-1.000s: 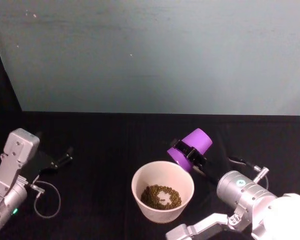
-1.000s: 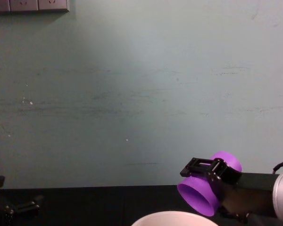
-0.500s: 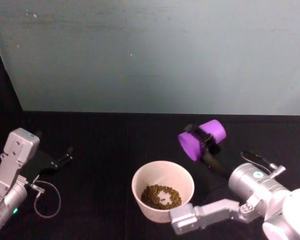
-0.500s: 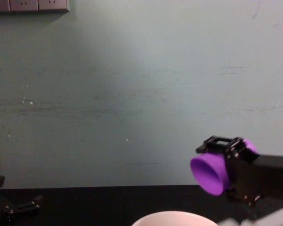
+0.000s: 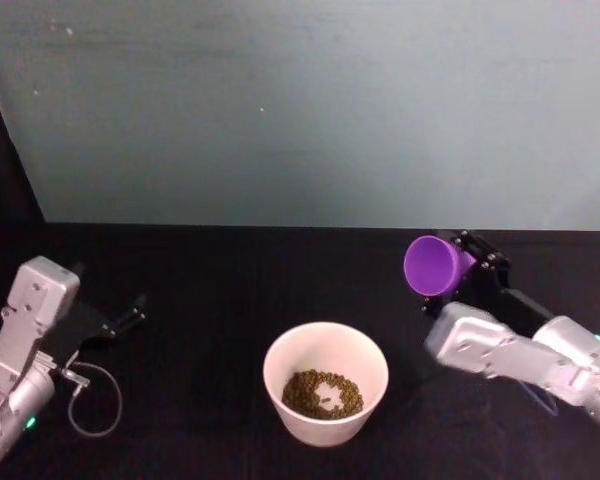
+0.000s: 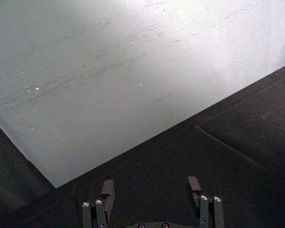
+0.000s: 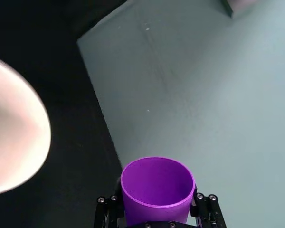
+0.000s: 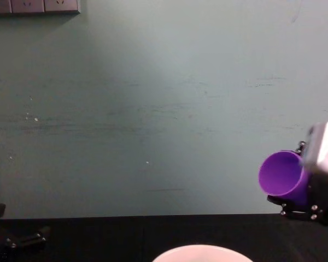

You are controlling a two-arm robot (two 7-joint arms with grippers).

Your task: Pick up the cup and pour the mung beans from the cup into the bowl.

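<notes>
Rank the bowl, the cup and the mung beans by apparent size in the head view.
1. The bowl.
2. The mung beans and the cup, held aloft in the right gripper: about alike, so unranked.

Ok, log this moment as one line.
right gripper: shut on purple plastic cup, tipped, empty | wide pale-rimmed bowl: mung beans inside | left gripper: open, parked left

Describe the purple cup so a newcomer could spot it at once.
On the black table, find the wide white-pink round bowl holding mung beans. To its right and farther back, the right gripper holds a small smooth purple plastic cup in the air, tipped on its side. It is the one bright purple item, and empty.
</notes>
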